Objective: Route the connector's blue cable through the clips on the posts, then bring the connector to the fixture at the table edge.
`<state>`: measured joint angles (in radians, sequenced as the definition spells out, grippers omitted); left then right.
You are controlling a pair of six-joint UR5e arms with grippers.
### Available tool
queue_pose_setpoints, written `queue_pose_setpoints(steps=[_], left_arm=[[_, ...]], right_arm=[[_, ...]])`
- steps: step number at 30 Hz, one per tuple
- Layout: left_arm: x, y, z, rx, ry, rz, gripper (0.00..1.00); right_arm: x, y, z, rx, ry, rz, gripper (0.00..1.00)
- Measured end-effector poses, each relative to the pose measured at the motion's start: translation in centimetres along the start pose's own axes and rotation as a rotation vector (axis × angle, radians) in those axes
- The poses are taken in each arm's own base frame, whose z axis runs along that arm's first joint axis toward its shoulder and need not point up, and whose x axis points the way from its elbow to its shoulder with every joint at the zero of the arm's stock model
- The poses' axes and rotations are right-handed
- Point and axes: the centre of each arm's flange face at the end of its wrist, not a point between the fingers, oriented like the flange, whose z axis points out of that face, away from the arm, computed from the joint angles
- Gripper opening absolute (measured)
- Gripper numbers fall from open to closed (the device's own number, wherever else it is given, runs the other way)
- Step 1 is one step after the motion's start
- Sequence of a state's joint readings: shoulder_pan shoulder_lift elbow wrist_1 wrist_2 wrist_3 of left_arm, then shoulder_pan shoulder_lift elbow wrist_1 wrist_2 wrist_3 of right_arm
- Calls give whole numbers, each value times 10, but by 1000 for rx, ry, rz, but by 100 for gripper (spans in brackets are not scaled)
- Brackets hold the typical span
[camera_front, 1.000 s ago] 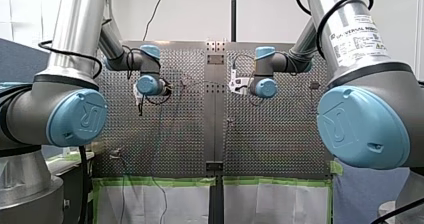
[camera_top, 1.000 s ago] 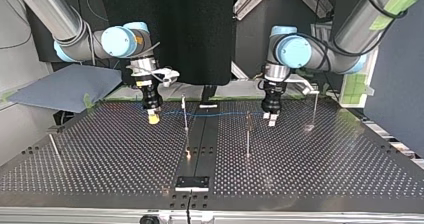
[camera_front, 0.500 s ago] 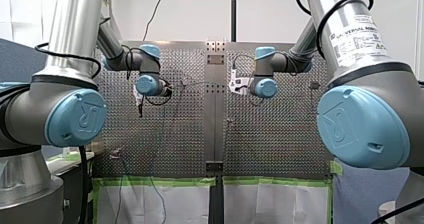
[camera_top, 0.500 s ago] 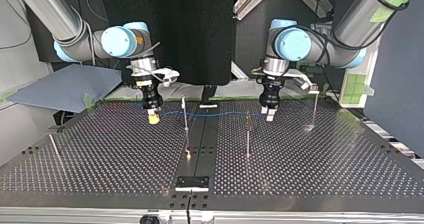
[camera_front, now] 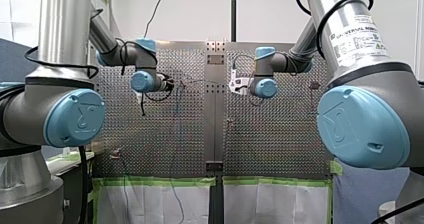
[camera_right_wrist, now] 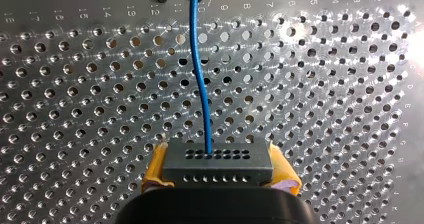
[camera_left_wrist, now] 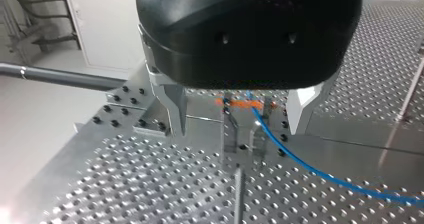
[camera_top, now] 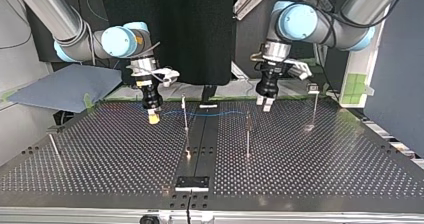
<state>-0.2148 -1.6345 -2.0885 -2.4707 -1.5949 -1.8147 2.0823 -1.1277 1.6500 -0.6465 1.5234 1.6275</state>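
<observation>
My right gripper [camera_right_wrist: 217,170] is shut on the grey connector [camera_right_wrist: 217,160], with yellow pads on both of its sides. The blue cable [camera_right_wrist: 200,74] leaves the connector and runs ahead over the perforated plate. In the top view my right gripper [camera_top: 153,116] hangs low at the left, and the cable [camera_top: 210,114] stretches from it past a thin post [camera_top: 185,113] towards a second post [camera_top: 248,131]. My left gripper [camera_top: 264,104] hovers open above the cable's far end. In the left wrist view its metal fingers [camera_left_wrist: 176,109] stand wide apart around a clip [camera_left_wrist: 243,134] with the cable [camera_left_wrist: 320,171] beside it.
Two more posts stand at the top view's right [camera_top: 315,106] and left [camera_top: 54,146]. A black fixture [camera_top: 192,182] sits at the near table edge, on the dark centre strip. Blue padding [camera_top: 65,86] lies beyond the plate's left corner.
My left gripper has lifted and drawn back towards the far edge in the top view, now open. My right gripper and the connector have stayed in place.
</observation>
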Motion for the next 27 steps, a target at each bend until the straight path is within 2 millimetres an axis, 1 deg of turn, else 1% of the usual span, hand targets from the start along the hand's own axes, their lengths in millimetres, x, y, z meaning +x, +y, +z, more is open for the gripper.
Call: queue_pose_setpoints(steps=[5,10,16,27], left_arm=[[-6,-3,-1,0,-7,-1,100],[-7,-6,-2,-10,2,16,100],[-4,-8,-4,-37,16,53,100],[4,-16,0,-38,43,101,100]], right_arm=[[0,0,0,0,1,0,0],[0,0,0,0,-1,0,0],[0,0,0,0,0,0,0],[0,0,0,0,1,2,0]])
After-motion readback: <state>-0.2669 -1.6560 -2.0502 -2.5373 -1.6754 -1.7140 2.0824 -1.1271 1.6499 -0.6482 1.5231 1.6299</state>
